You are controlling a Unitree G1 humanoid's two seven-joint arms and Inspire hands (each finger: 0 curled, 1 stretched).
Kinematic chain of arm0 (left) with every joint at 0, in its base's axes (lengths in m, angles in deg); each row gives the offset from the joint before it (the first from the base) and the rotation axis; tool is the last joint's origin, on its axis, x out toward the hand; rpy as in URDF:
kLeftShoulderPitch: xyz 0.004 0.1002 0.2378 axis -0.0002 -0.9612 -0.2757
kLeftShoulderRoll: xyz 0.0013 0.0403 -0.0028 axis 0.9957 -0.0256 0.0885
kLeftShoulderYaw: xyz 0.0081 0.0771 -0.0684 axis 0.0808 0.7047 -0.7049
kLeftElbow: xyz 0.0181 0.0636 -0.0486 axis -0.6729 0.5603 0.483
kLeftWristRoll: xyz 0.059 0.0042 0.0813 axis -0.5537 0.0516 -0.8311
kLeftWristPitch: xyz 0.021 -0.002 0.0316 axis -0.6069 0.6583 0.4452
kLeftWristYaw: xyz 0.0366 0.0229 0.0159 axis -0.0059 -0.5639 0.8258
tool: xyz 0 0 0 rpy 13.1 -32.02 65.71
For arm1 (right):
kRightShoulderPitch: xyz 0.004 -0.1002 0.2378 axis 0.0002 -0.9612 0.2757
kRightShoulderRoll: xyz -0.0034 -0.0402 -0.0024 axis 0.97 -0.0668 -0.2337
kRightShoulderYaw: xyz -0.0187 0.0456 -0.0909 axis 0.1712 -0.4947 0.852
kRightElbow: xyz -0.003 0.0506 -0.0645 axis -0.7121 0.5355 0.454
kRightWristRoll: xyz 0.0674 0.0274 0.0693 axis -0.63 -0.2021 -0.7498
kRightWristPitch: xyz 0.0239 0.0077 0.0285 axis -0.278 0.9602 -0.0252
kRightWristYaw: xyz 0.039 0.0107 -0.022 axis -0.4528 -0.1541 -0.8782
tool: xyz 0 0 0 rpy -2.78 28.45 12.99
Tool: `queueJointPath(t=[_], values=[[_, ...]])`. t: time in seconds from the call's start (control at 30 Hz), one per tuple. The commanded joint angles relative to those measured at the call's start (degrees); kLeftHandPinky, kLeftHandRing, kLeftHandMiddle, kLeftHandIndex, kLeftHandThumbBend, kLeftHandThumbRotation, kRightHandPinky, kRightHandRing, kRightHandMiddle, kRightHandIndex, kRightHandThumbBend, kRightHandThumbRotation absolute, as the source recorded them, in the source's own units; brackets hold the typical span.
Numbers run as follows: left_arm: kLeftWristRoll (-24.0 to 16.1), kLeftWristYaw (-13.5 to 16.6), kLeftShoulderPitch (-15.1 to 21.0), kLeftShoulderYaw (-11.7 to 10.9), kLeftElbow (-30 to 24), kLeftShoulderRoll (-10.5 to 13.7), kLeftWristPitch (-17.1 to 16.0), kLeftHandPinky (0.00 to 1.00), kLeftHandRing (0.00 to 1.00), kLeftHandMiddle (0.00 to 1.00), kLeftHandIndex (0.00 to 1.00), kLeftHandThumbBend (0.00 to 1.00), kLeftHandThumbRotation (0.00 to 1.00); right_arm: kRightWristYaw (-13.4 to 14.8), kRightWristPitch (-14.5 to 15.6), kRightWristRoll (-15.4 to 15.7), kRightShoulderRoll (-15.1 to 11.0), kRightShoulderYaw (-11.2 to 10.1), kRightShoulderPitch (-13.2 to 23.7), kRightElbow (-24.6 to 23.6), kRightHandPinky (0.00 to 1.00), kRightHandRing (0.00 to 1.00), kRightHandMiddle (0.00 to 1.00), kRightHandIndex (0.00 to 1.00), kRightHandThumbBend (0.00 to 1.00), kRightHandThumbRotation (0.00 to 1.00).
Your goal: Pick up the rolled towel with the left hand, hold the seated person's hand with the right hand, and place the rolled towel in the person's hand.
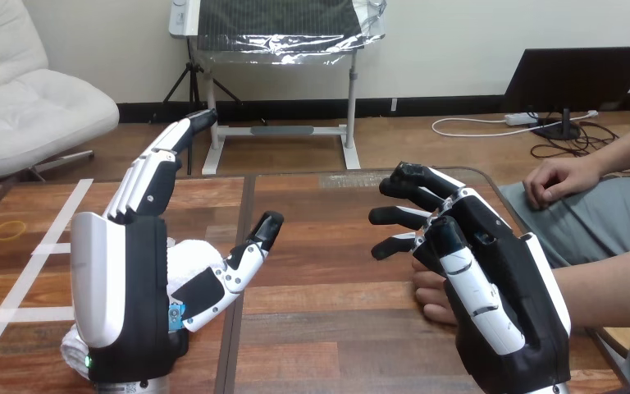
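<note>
Both robot hands are in front of you above the wooden table (328,328), and neither has closed on anything. Your left hand (127,279) stands upright at the view's left, with its white-shelled back towards the camera, its fingers straight and together, and its thumb angled out to the right. The rolled towel (187,256) lies on the table just behind and below that hand. You see a white patch of it in the gap between palm and thumb, and another scrap by the heel of the hand. The hand is not wrapped round the towel, and you cannot tell whether the palm touches it.

Your right hand (500,295) is at the view's right, with its fingers spread and loosely bent, pointing left. The person's hand (431,297) lies on the table under it, the fingertips peeking out beside the thumb. No robot finger is seen curled round that hand, so read it as over, not holding. The person's other hand (559,180) rests further back at the right, well apart from the towel.
</note>
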Motion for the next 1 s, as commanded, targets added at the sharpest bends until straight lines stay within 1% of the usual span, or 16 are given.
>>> queueJointPath(t=[0.0, 0.27, 0.47, 0.67, 0.97], values=[[0.53, 0.16, -8.34, 3.53, -1.77, -0.67, 0.09, 0.73, 0.80, 0.82, 0.80, 0.68, 0.28, -0.22, -1.39, -0.53, 1.65, -0.62, 3.15, 0.29, 0.52, 0.68, 0.76, 0.75, 0.49, 0.53], [-0.21, 0.73, -8.38, 3.32, -1.82, -1.00, 0.62, 0.73, 0.80, 0.82, 0.80, 0.69, 0.28, -0.08, -1.69, -0.12, 1.69, -0.66, 3.18, 0.40, 0.51, 0.67, 0.76, 0.75, 0.48, 0.53], [-0.26, 0.53, -8.68, 3.13, -2.50, -1.25, 1.53, 0.73, 0.81, 0.83, 0.81, 0.70, 0.31, 0.24, -1.15, -0.50, 1.86, -0.61, 3.19, -0.30, 0.51, 0.67, 0.76, 0.75, 0.47, 0.52], [-0.74, 0.95, -8.70, 2.80, -2.68, -0.82, 1.67, 0.75, 0.82, 0.84, 0.82, 0.69, 0.34, 0.21, -1.17, -0.69, 1.88, -0.62, 3.57, -0.35, 0.50, 0.66, 0.76, 0.74, 0.47, 0.51], [-0.47, 0.92, -8.72, 2.42, -2.79, -0.13, 1.45, 0.76, 0.83, 0.85, 0.83, 0.69, 0.36, 0.19, -1.70, -0.08, 1.86, -0.63, 3.71, 0.06, 0.50, 0.66, 0.76, 0.74, 0.49, 0.52]])
